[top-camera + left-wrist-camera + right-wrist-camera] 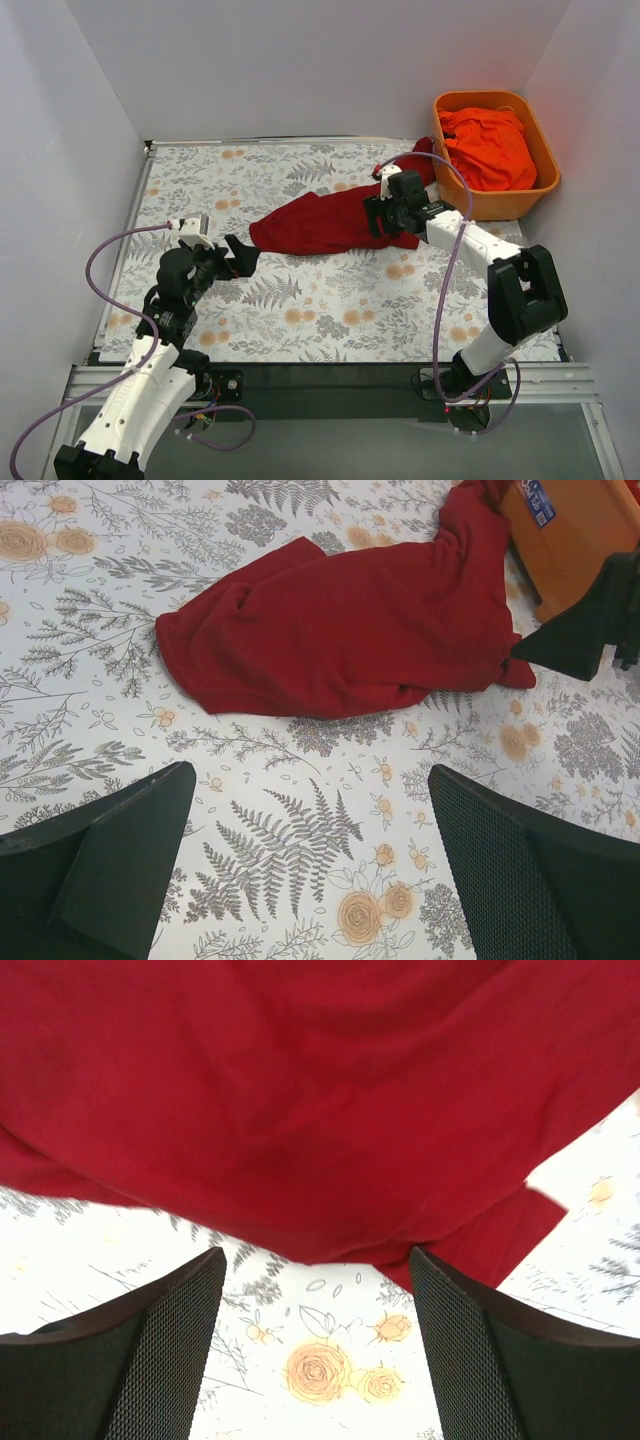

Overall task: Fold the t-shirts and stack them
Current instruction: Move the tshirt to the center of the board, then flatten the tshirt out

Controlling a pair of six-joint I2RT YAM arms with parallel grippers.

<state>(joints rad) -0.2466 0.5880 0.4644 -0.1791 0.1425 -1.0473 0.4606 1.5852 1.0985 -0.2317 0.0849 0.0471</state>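
Observation:
The dark crimson t-shirt lies crumpled in a long heap across the middle of the floral table; it also shows in the left wrist view and fills the top of the right wrist view. The bright orange-red t-shirt is bunched inside the orange tub. My left gripper is open and empty, just off the crimson shirt's left end. My right gripper is open and empty, low over the shirt's right part, its fingers at the cloth's near edge.
The rigid orange plastic tub stands at the back right, touching the crimson shirt's far end; its wall shows in the left wrist view. White walls close in the table on three sides.

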